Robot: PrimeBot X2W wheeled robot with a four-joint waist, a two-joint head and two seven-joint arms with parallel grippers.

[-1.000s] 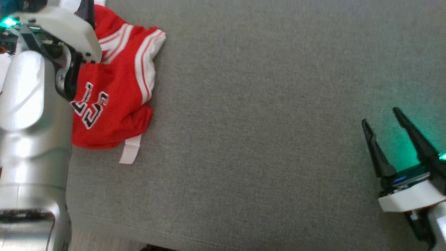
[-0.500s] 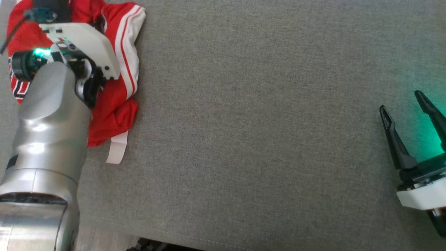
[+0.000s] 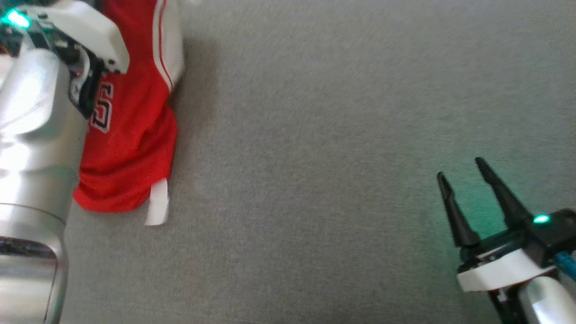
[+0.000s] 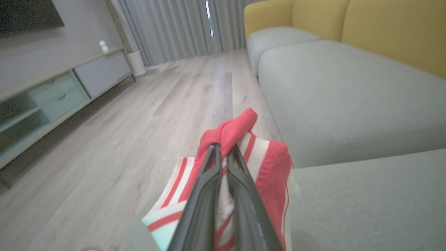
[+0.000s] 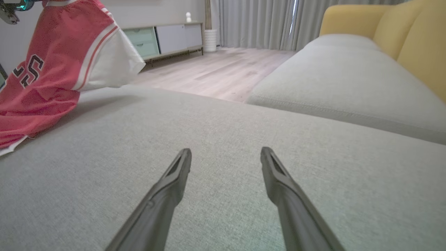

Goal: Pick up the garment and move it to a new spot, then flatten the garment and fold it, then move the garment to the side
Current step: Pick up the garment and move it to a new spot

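Observation:
The garment (image 3: 135,117) is a red jersey with white stripes and a dark number, hanging at the left of the grey cushion with its lower hem and a white tag resting on the fabric. My left gripper (image 4: 224,148) is shut on a bunched fold of the garment (image 4: 237,130), lifting it. In the right wrist view the garment (image 5: 52,69) hangs at the upper left, draped down to the cushion. My right gripper (image 3: 463,173) stands open and empty at the lower right, its fingers (image 5: 181,167) spread just above the cushion.
The grey sofa cushion (image 3: 324,148) stretches wide between the two grippers. Beyond it lie another grey seat (image 5: 334,66) with yellow backrests (image 5: 418,38), a wooden floor (image 4: 122,132), a low cabinet (image 4: 52,94) and curtains.
My left gripper has shut on the garment and raised it, so the jersey now hangs stretched instead of lying crumpled. The head view has shifted. The right gripper stays open.

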